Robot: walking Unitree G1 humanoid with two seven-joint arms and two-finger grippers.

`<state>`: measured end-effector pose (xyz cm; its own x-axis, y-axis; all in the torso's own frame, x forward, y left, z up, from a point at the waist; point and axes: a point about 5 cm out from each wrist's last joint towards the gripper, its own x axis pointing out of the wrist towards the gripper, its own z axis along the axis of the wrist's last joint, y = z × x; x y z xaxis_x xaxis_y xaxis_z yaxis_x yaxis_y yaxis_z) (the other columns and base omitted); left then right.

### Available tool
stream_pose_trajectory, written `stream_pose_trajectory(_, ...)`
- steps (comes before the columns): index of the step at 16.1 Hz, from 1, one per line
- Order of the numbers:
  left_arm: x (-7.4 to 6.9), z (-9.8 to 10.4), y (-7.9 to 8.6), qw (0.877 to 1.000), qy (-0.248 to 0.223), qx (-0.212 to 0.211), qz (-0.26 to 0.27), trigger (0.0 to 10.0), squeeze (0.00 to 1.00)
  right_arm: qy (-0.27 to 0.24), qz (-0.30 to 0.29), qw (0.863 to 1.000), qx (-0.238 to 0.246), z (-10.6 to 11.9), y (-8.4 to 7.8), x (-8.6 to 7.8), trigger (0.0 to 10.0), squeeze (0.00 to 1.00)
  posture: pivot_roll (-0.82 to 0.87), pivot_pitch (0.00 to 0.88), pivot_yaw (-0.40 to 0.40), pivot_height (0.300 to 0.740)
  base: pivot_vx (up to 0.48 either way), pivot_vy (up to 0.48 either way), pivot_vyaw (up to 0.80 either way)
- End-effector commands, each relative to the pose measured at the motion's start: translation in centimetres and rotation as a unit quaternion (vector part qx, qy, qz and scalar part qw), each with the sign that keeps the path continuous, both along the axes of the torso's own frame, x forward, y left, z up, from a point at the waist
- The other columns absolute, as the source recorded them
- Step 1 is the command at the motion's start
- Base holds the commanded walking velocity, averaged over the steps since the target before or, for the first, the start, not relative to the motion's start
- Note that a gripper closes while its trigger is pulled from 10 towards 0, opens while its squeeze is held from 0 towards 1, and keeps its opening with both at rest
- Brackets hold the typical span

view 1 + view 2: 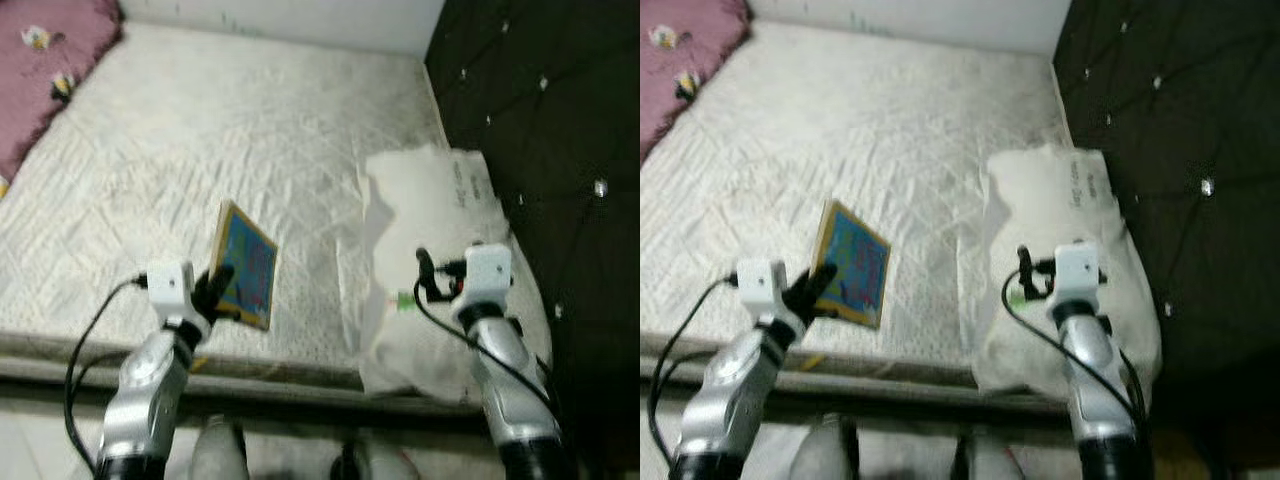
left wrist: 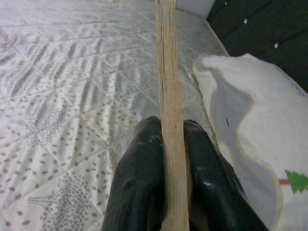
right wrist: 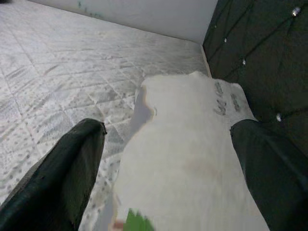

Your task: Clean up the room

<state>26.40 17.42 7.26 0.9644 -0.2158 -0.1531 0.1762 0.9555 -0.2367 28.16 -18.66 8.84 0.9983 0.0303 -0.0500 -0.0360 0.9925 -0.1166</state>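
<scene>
A flat board with a blue picture face and tan edge (image 1: 246,266) is held up on edge over the near part of the mattress (image 1: 230,130). My left gripper (image 1: 217,288) is shut on its lower edge; in the left wrist view the two black fingers (image 2: 144,183) pinch the thin wooden edge (image 2: 169,96). My right gripper (image 1: 428,275) stands open above a white pillow (image 1: 430,210) lying against the headboard; the wrist view shows the pillow (image 3: 187,154) between the spread fingers (image 3: 62,168), apart from them.
A black tufted headboard (image 1: 540,120) runs along the right. A pink blanket (image 1: 45,60) lies at the far left corner of the mattress. The bed's near edge (image 1: 260,372) is just in front of me, with floor below.
</scene>
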Motion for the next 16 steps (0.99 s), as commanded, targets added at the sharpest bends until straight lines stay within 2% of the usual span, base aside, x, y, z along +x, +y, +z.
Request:
stream_pose_trajectory(1,0.27,0.74,-0.35,1.0,-0.016,-0.004,-0.008,10.0,0.0,0.001,-0.004,1.0,0.0,0.03,-0.16,-0.08,10.0,0.0,-0.02,0.113,-0.069,0.63,0.0,0.0,0.0)
stream_pose_trajectory(14,0.46,1.24,-0.01,1.0,-0.029,-0.007,0.002,10.0,0.0,0.006,0.01,1.0,0.005,-0.09,0.19,0.11,10.0,0.0,-0.02,0.121,-0.073,0.625,0.0,0.0,0.0)
stream_pose_trajectory(16,0.44,1.26,0.05,0.999,-0.031,-0.008,0.002,10.0,0.0,0.007,0.012,1.0,0.007,-0.11,0.25,0.12,10.0,0.0,-0.02,0.121,-0.073,0.625,0.249,0.0,0.0)
